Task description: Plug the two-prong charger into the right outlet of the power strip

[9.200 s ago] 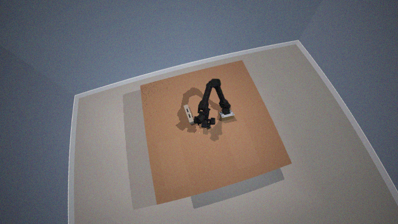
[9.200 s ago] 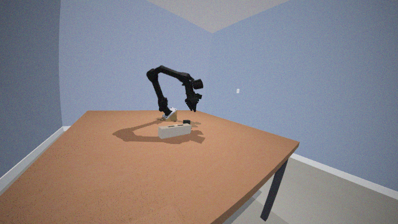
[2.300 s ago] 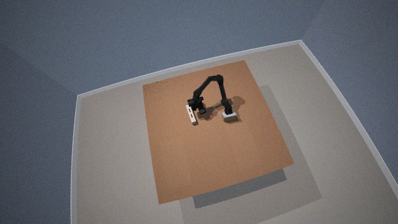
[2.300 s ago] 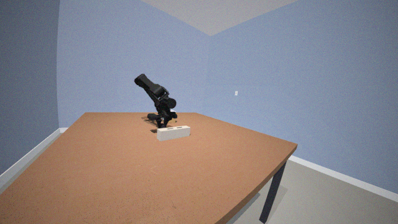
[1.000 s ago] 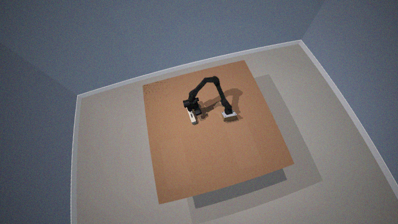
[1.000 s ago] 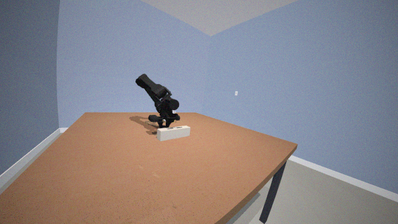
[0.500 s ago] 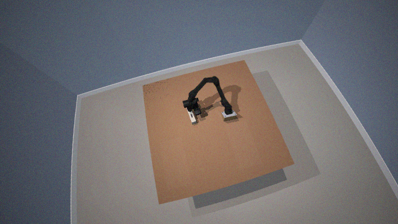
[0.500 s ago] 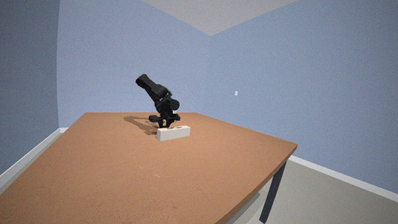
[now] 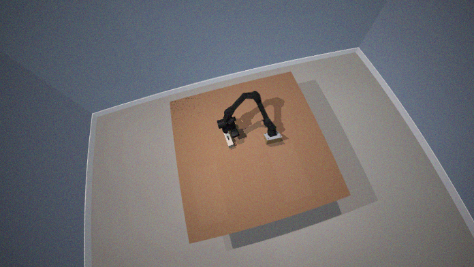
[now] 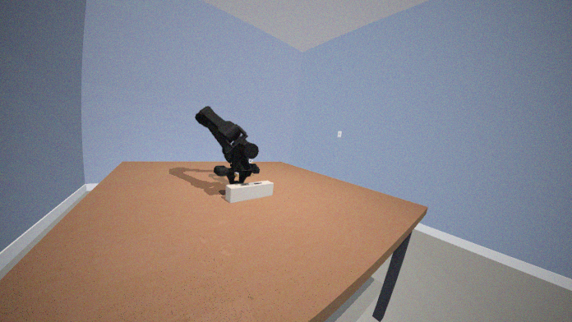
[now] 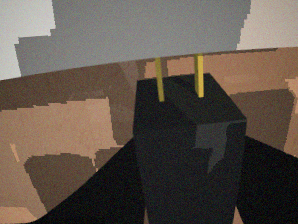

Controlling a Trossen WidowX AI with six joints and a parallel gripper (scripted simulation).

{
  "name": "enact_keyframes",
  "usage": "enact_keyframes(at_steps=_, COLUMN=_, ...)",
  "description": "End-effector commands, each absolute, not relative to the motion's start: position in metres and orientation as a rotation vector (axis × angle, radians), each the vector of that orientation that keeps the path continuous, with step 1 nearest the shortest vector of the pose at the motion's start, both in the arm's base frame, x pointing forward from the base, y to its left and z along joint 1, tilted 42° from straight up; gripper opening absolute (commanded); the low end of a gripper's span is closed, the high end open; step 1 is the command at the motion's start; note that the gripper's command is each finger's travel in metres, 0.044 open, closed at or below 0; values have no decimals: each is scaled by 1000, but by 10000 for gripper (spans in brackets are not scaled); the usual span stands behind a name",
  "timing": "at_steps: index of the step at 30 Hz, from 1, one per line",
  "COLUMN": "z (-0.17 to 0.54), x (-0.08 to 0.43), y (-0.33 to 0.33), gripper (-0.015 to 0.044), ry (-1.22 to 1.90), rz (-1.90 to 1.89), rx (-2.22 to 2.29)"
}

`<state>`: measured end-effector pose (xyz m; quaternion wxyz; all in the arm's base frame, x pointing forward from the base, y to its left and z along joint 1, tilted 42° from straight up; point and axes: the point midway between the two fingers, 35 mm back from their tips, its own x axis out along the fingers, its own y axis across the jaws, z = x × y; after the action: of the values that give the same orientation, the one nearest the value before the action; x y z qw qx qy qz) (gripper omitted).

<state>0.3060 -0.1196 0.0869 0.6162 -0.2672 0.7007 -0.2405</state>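
The white power strip (image 9: 229, 141) (image 10: 249, 193) lies on the table, with dark outlet slots on its top face. Its pale, partly shadowed surface (image 11: 150, 30) fills the top of the wrist view. My gripper (image 10: 237, 181) (image 11: 180, 141) is shut on the black charger (image 11: 172, 117), whose two brass prongs point away from the gripper. In the exterior view the fingertips are close to the strip's far edge, near its left part. In the wrist view the prong tips reach about the strip's lower edge. No prong is visibly in a slot. The charger is not clear in the top and exterior views.
The arm's base stands on a pale plate (image 9: 273, 137) to the right of the strip in the top view. The arm arches between the base and the strip above the brown table (image 9: 259, 184) (image 10: 197, 246). Shadows of the arm fall on the table and strip.
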Motion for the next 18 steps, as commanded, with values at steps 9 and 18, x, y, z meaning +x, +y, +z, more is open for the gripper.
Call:
enact_keyframes(at_steps=9, z=86, x=308, y=-120, gripper=0, ry=1616, rz=-559, rx=-617)
enact_keyframes(at_steps=18, z=86, x=309, y=-120, gripper=0, ry=1616, rz=-559, rx=-617)
